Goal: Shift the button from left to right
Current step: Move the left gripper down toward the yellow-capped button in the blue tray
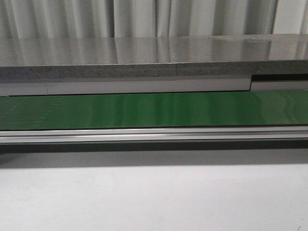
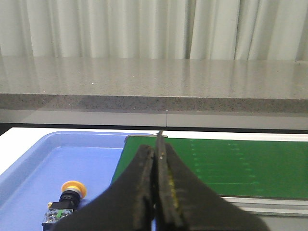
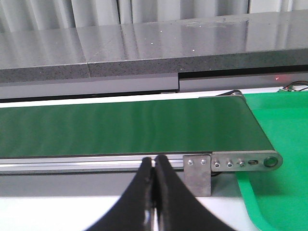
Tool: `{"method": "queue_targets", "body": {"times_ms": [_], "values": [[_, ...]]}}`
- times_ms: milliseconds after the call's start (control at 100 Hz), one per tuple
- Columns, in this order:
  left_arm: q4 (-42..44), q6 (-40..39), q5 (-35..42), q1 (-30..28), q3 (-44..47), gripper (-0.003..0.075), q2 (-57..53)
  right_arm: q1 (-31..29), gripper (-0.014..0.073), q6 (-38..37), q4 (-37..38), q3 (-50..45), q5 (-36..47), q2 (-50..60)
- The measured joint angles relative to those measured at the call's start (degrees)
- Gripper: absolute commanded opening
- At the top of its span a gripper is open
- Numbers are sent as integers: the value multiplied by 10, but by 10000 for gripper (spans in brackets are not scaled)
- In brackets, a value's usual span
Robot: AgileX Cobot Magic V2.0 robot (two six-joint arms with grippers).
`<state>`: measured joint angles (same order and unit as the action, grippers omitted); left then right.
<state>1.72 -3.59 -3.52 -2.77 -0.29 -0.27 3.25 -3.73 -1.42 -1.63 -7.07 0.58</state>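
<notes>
Green conveyor belt [image 1: 154,109] spans the desk [image 1: 144,197]; blue tray [image 2: 29,163] sits at its left end. Button [image 2: 67,198] lies on its side in the tray, probably untouched. Left end effector [image 2: 156,192] and right end effector [image 3: 154,192] both pinched closed, empty. Widen left, descend, grip black body squarely.

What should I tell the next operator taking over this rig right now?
Left gripper: shut, empty, above the near edge of the blue tray.
Right gripper: shut, empty, in front of the green conveyor belt.
The button lies on its side in the blue tray, untouched.
Done: nothing yet.
Left: open the left gripper, pick up the button and move it to the right.
</notes>
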Motion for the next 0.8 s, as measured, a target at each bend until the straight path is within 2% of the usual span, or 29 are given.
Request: {"method": "queue_targets", "body": {"times_ms": [490,670,800], "values": [[0,0,0,0,0,-20,0,0,-66,-1,0,0,0,0],[0,0,28,0,0,-20,0,0,-66,-1,0,0,0,0],[0,0,4,0,-5,-20,0,0,-66,-1,0,0,0,0]]}}
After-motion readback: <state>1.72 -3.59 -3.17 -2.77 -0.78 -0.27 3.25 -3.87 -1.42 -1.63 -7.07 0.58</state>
